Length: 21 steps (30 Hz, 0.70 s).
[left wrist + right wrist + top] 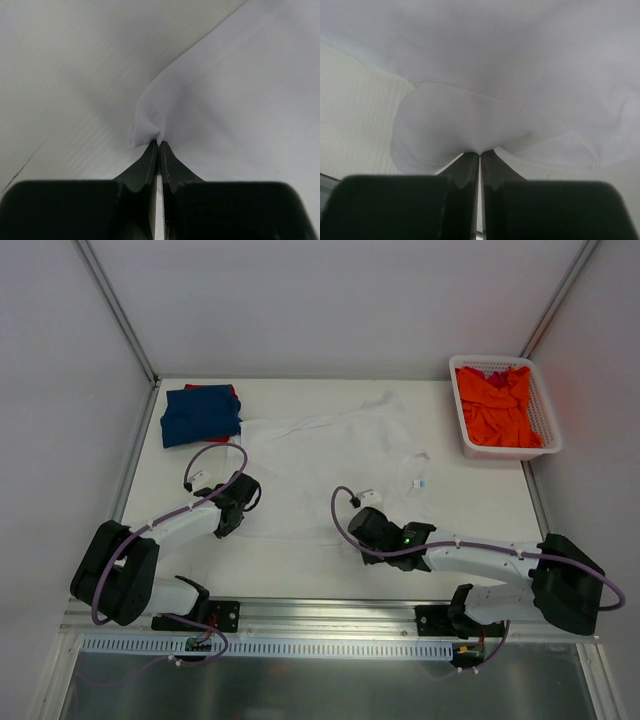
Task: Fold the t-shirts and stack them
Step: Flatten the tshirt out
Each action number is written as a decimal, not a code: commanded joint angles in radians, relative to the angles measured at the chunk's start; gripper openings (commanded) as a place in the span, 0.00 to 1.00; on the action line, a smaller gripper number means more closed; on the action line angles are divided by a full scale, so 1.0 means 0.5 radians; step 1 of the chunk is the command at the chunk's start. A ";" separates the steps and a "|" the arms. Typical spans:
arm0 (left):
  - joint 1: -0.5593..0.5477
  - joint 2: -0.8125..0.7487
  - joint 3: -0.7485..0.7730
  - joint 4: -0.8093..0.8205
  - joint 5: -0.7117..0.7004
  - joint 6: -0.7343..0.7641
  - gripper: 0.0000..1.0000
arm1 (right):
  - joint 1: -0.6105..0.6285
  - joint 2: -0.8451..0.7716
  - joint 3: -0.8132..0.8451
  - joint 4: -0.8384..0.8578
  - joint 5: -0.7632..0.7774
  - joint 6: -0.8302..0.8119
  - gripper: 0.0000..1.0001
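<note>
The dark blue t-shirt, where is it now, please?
Top view: dark blue t-shirt folded at the table's far left corner, atop a red t-shirt, beside the white t-shirt.

The far left corner is blocked by a folded dark blue cloth t-shirt, the far right by a white plastic lattice basket. Bare white tabletop is left between the basket and the spread white cloth t-shirt.
</note>
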 commanded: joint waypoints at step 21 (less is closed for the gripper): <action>0.025 -0.149 0.002 -0.039 -0.011 0.063 0.00 | 0.003 -0.977 0.088 -0.886 0.650 0.273 0.00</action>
